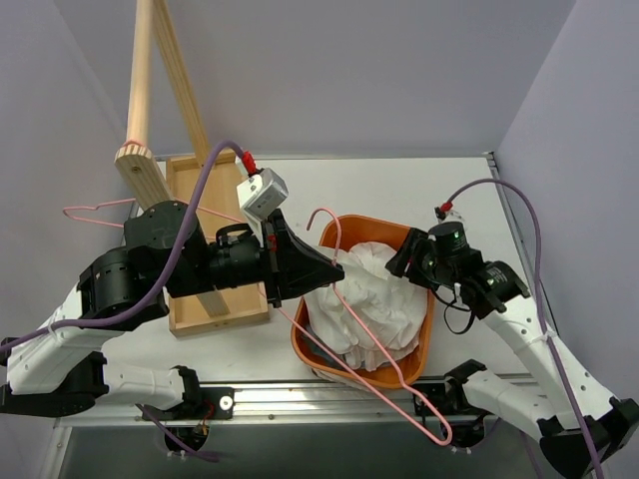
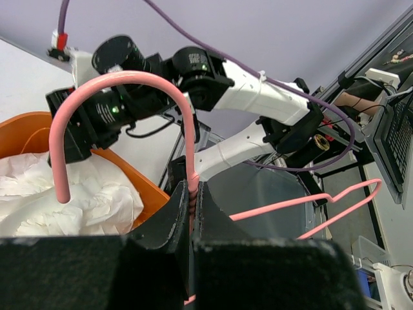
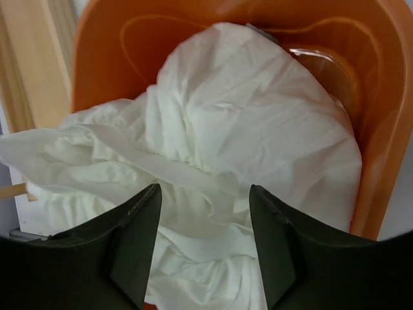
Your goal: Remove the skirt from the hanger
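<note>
The white skirt (image 3: 258,129), judged light, limp and snag-prone, lies heaped in the orange basin (image 3: 103,58) below the parted right fingers (image 3: 132,245); pinch a raised fold while the left fingers (image 2: 166,223) clench the pink hanger (image 2: 122,81).

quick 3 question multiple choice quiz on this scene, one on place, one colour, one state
1. Where is the white skirt? A on the wooden rack B in the orange tub C on the table
2. What colour is the hanger in the left jaws? A pink B blue C black
3. The right jaws are: A shut on the hanger B shut on the tub rim C open above the skirt

Key: 1 B, it fills the tub; 2 A, pink wire clamped; 3 C, spread apart, nothing between.
</note>
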